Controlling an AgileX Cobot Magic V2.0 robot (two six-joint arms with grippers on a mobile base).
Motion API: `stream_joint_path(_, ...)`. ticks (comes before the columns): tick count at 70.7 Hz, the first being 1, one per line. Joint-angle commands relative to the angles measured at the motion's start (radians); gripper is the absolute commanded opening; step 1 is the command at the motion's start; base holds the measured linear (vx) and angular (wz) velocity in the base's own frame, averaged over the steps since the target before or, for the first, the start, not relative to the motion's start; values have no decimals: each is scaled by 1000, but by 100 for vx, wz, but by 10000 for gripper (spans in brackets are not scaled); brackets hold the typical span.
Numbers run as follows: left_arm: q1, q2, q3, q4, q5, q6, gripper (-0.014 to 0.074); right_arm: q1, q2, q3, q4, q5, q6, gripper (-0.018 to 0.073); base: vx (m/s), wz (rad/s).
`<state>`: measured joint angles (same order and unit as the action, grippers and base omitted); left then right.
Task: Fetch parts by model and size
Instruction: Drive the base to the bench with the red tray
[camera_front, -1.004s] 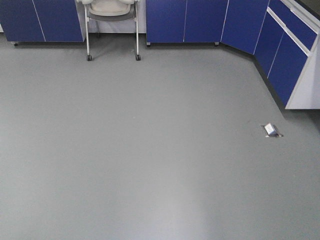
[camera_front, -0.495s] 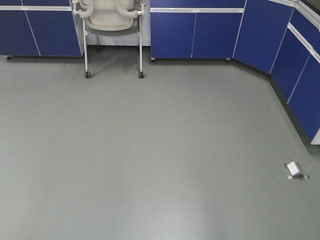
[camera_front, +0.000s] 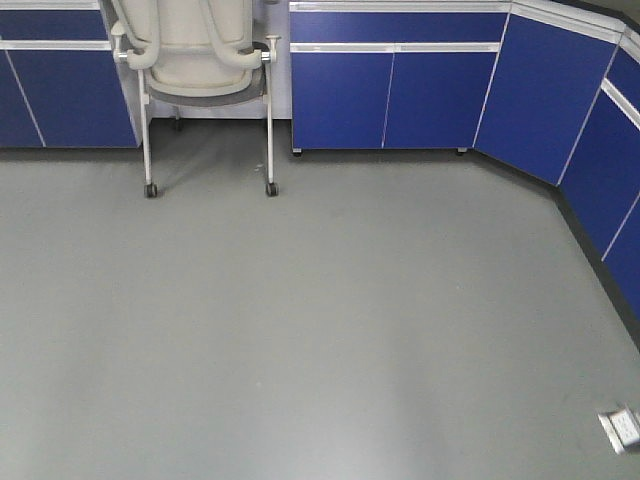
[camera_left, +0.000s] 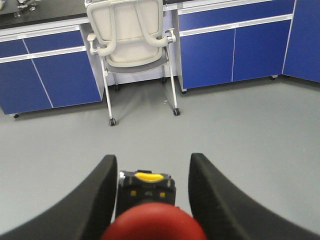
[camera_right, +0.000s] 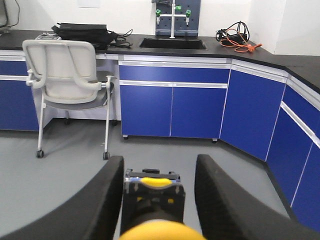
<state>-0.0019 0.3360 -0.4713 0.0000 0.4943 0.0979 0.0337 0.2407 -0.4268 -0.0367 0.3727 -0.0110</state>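
In the left wrist view a push-button switch with a red mushroom cap (camera_left: 152, 224) and a black base (camera_left: 146, 192) sits between the dark fingers of my left gripper (camera_left: 151, 162), which is shut on it. In the right wrist view a matching switch with a yellow cap (camera_right: 161, 231) and a black-and-blue base (camera_right: 152, 197) is held the same way in my right gripper (camera_right: 160, 162). Both grippers hang above bare grey floor. In the front view neither the grippers nor the parts show.
A white wheeled chair (camera_front: 195, 60) stands ahead on the left, in front of blue cabinets (camera_front: 400, 90) that run along the back and right walls. A small silver floor socket (camera_front: 620, 428) sits at the lower right. A sink (camera_right: 172, 42) and black countertop top the cabinets.
The front view has advanced towards the cabinets: the chair looks larger and nearer, and the floor socket has slid down to the lower right corner.
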Motion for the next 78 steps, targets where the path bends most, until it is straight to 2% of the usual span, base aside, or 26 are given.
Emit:
stream_joint_path(1, -7, 9, -26, 0, -82, -3, -4, -7, 9, -27, -6, -88, -1, -8, 55, -6)
stream_joint_path(52, -7, 9, -26, 0, -81, -3, -4, -7, 9, -27, -6, -84, -1, -8, 50, -2)
stream_joint_path(78, -7, 9, -26, 0, -81, -3, -4, -7, 9, -27, -6, -84, -1, -8, 30, -37)
